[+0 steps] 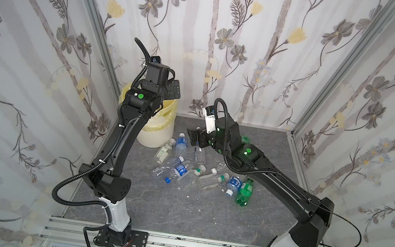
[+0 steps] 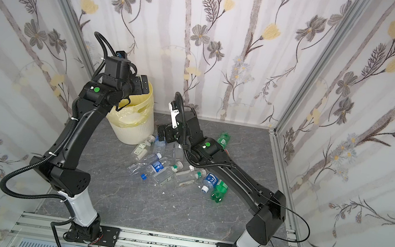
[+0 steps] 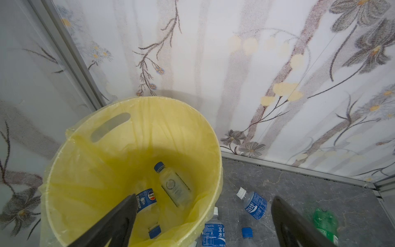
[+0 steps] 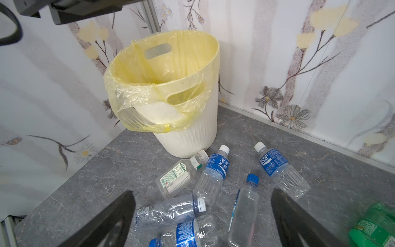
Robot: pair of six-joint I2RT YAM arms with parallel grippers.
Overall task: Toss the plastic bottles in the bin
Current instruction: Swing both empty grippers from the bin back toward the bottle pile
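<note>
The bin [image 1: 158,138] stands in the back left corner, lined with a yellow bag. My left gripper [image 1: 173,89] hangs open and empty over its mouth [image 3: 204,200]. Inside the bin lie a clear bottle [image 3: 175,189] and a blue-labelled one [image 3: 147,200]. Several plastic bottles [image 1: 184,170] lie scattered on the grey floor beside the bin [image 4: 188,136], among them a green one [image 1: 244,191]. My right gripper [image 1: 193,135] hovers open over them with nothing between its fingers [image 4: 202,193]; a clear blue-capped bottle [image 4: 243,209] lies below it.
Flowered walls close in the floor on three sides, with metal corner posts [image 1: 98,35]. A second green bottle [image 2: 223,138] lies behind my right arm near the back wall. Small white scraps [image 1: 188,196] lie on the floor in front of the bottles.
</note>
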